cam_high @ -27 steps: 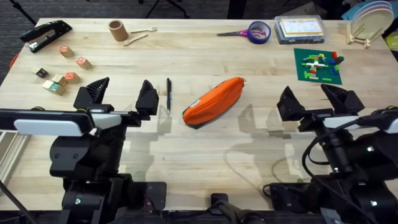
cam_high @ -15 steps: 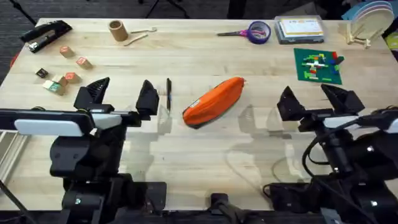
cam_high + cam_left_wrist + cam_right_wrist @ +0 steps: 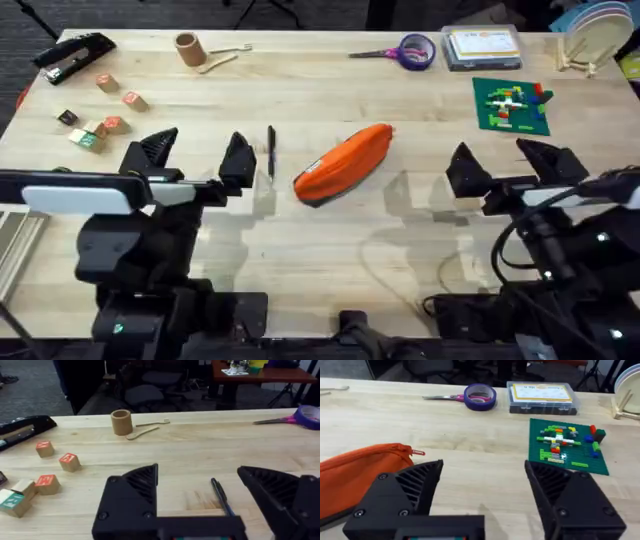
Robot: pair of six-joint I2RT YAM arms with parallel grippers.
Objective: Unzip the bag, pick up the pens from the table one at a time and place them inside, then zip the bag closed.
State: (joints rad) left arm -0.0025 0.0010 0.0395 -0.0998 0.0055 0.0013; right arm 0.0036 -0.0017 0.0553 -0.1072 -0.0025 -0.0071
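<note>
On table (image 3: 400, 100), zipped bag (image 3: 343, 163), pen (image 3: 271, 150) beside

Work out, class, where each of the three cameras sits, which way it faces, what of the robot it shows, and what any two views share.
Overhead: above the arm bases, looking down and forward over the table; both arms show.
Left wrist: on the left arm, facing a pen; left gripper open.
Right wrist: on the right arm, facing the bag; right gripper open.
Shared: the purple tape roll shows in both wrist views.

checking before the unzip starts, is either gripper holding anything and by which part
Nothing is held. The left gripper and right gripper are both open and empty; the bag lies untouched between them.
</note>
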